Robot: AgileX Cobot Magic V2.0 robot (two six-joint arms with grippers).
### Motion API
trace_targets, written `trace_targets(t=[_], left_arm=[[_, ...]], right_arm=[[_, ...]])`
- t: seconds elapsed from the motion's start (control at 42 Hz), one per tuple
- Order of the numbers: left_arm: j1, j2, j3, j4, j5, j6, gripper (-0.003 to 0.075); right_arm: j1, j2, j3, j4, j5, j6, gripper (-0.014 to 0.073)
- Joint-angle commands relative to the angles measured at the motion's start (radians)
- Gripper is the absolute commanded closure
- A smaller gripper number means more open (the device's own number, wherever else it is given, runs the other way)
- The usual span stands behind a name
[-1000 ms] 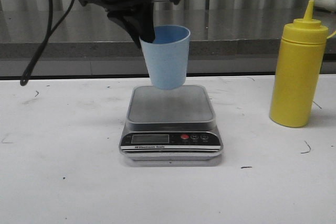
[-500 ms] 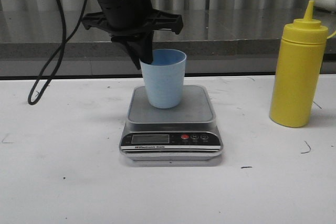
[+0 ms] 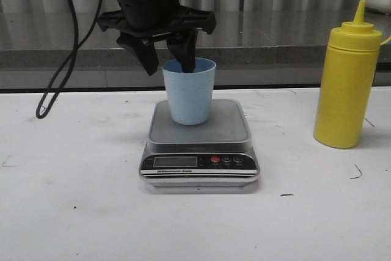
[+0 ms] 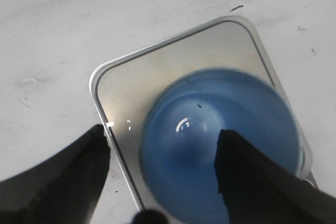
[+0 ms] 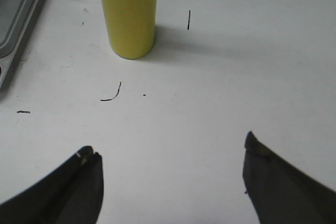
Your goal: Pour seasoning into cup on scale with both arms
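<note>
The light blue cup (image 3: 189,93) stands upright on the steel platform of the silver scale (image 3: 227,125). My left gripper (image 3: 170,67) hangs over the cup's rim and is open: one finger is inside the cup, the other outside on its left, neither pressing the wall. The left wrist view shows the cup (image 4: 236,108) on the scale (image 4: 157,72) between my spread left gripper (image 4: 163,135). The yellow seasoning bottle (image 3: 347,84) stands right of the scale. My right gripper (image 5: 169,146) is open and empty over bare table, short of the bottle (image 5: 128,11).
The white table (image 3: 73,212) carries small dark scuff marks. A black cable (image 3: 58,84) hangs down at the left behind the scale. A steel ledge (image 3: 293,35) runs along the back. The scale's corner (image 5: 16,14) shows in the right wrist view.
The left gripper lowered the cup from above the scale onto the platform, then opened its jaws and let go of the rim. The bottle has not moved.
</note>
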Motion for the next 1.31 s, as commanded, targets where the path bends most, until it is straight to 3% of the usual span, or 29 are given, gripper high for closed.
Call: trace_targets(t=[0.0, 0.286, 1.0, 1.286], left_arm=[[-0.005, -0.126, -0.037, -0.01, -0.006, 0.016, 0.0281], [-0.005, -0.378, 0.083, -0.006, 0.005, 0.066, 0.0281], [-0.004, -1.105, 0.739, 0.042, -0.077, 0.066, 0.0281], [-0.004, -1.256, 0.844, 0.042, -0.083, 0.066, 0.0281]], right_arm=[[-0.005, 0.005, -0.035, -0.011, -0.06, -0.01, 0.0023], [-0.005, 0.005, -0.035, -0.011, -0.06, -0.01, 0.0023], [-0.005, 0.005, -0.035, -0.011, -0.06, -0.01, 0.0023], [-0.005, 0.005, -0.035, -0.011, -0.06, -0.01, 0.0023]])
